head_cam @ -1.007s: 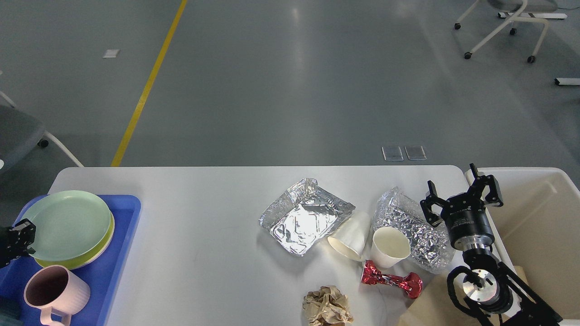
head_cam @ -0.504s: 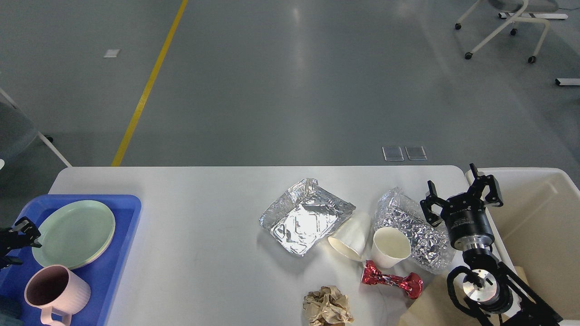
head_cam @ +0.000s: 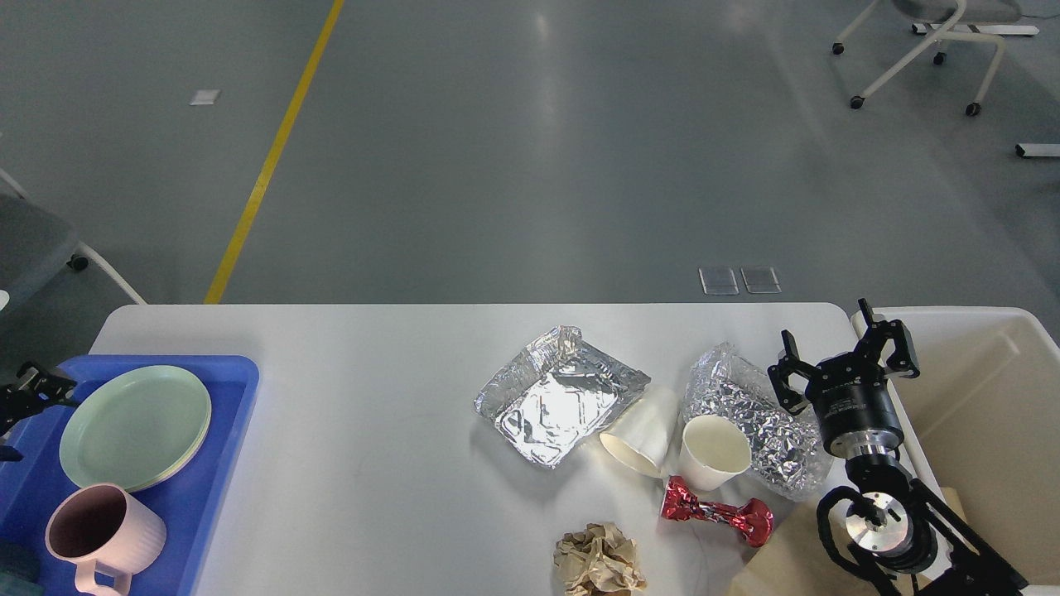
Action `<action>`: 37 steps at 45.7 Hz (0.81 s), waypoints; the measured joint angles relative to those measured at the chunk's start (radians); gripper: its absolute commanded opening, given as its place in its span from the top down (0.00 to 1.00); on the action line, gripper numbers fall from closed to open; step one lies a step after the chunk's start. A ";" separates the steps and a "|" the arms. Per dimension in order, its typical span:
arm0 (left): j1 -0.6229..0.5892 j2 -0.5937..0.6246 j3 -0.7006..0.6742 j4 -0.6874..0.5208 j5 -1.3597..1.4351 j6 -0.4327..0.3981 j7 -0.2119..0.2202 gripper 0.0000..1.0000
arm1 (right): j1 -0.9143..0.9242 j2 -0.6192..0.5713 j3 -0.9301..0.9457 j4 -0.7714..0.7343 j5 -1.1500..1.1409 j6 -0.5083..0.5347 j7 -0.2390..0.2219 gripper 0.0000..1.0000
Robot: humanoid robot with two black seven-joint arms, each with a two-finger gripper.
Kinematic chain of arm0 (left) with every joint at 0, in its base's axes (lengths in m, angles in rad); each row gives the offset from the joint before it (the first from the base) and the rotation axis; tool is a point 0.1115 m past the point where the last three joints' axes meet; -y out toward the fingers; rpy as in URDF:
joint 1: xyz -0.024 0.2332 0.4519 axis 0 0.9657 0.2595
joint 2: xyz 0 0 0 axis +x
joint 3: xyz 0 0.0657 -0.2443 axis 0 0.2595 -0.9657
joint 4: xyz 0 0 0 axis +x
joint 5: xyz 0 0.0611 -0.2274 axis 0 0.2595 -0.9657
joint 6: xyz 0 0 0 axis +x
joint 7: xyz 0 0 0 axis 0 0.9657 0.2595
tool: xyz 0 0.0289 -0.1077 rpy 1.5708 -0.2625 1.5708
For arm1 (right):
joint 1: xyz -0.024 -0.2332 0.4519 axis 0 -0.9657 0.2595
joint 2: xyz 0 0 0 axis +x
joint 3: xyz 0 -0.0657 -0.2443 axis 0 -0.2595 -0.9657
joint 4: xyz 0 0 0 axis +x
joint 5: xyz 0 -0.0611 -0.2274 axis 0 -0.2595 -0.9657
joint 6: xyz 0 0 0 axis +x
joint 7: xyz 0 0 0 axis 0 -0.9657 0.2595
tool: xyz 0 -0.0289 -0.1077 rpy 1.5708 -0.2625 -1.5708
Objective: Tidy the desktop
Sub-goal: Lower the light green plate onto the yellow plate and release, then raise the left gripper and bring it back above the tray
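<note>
The white desktop [head_cam: 373,397] holds litter on its right half: an open foil tray [head_cam: 555,397], a crumpled foil wad [head_cam: 754,418], a paper cup lying on its side [head_cam: 642,430], an upright paper cup [head_cam: 714,451], a red foil wrapper [head_cam: 716,513] and a crumpled brown paper ball [head_cam: 598,559]. My right gripper [head_cam: 840,354] is open and empty, just right of the foil wad at the table's right edge. My left gripper [head_cam: 37,387] is at the far left edge, beside the green plates [head_cam: 132,426], apart from them and holding nothing.
A blue tray [head_cam: 219,463] at the front left holds the stacked green plates and a pink mug [head_cam: 91,534]. A cream-white bin [head_cam: 985,414] stands right of the table. A brown sheet [head_cam: 791,550] lies at the front right. Chairs stand on the floor beyond.
The green plate that my left gripper held has come down onto the stack in the blue tray. The left gripper has let go and risen a little. The right arm has not moved.
</note>
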 measured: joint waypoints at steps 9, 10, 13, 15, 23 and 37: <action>-0.065 0.034 -0.105 -0.001 0.002 -0.008 -0.006 0.04 | 0.001 0.000 0.000 0.000 0.000 0.000 0.000 0.00; -0.060 0.037 -0.141 -0.001 0.002 -0.009 -0.005 0.04 | 0.001 0.000 0.000 0.000 0.000 0.000 0.000 0.00; -0.044 0.043 -0.254 -0.002 0.002 -0.010 -0.002 0.04 | 0.001 0.000 0.000 -0.001 0.000 0.000 0.000 0.00; -0.026 0.044 -0.360 -0.002 0.002 -0.011 -0.002 0.04 | 0.002 0.000 0.000 -0.001 0.000 0.000 0.000 0.00; 0.109 0.028 -0.848 -0.004 0.003 -0.029 0.000 0.04 | 0.002 0.000 0.000 -0.001 0.000 0.000 0.000 0.00; 0.343 -0.171 -1.530 -0.015 -0.005 -0.032 -0.018 0.04 | 0.002 0.000 0.000 -0.002 0.000 0.000 0.000 0.00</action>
